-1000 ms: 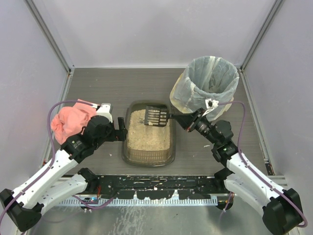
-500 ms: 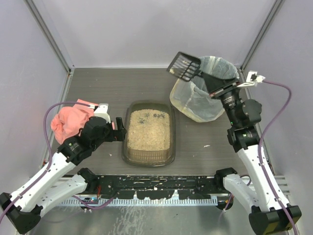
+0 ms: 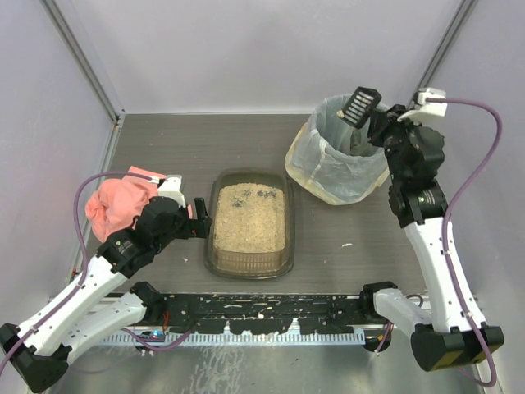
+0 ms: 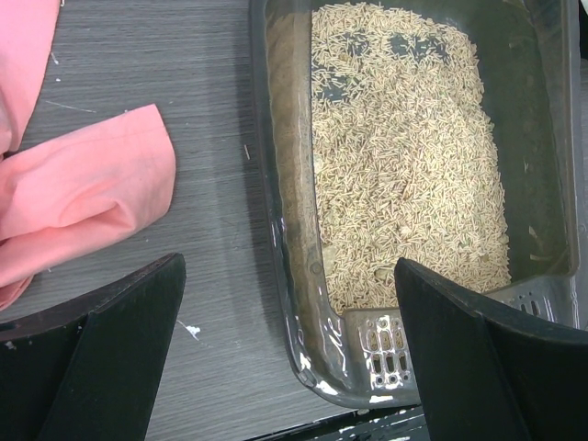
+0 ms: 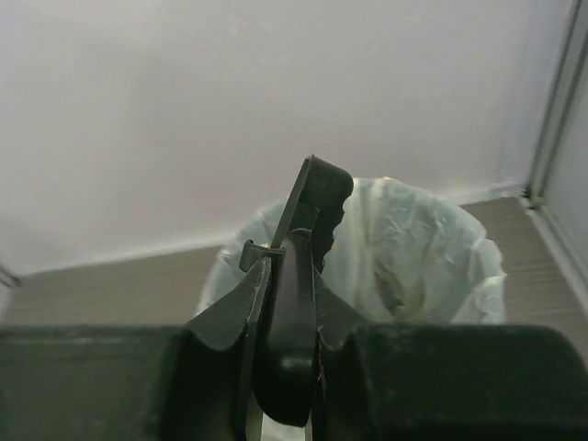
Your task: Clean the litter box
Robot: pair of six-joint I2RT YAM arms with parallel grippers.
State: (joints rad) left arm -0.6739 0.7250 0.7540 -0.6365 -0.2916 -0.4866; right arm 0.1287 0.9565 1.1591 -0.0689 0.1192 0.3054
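Observation:
The litter box (image 3: 249, 261), a shallow dark brown tray of tan granules with a few bare patches at its far end, sits mid-table; its near corner shows in the left wrist view (image 4: 285, 211). My left gripper (image 3: 199, 223) is open, its jaws spread wide over the box's left wall (image 4: 289, 358). My right gripper (image 3: 383, 131) is shut on the handle of a black slotted scoop (image 3: 361, 105), held tilted over the round bag-lined bin (image 3: 340, 168). In the right wrist view the scoop (image 5: 312, 207) stands edge-on between my jaws above the bin (image 5: 413, 248).
A pink cloth (image 3: 121, 205) lies crumpled left of the box, also in the left wrist view (image 4: 83, 197). Grey walls close in the table on three sides. A small pale speck (image 3: 346, 245) lies on the table right of the box.
My right arm lifted the scoop out of the litter box, swung it up and right, and now tips it over the bin. The left arm has barely moved.

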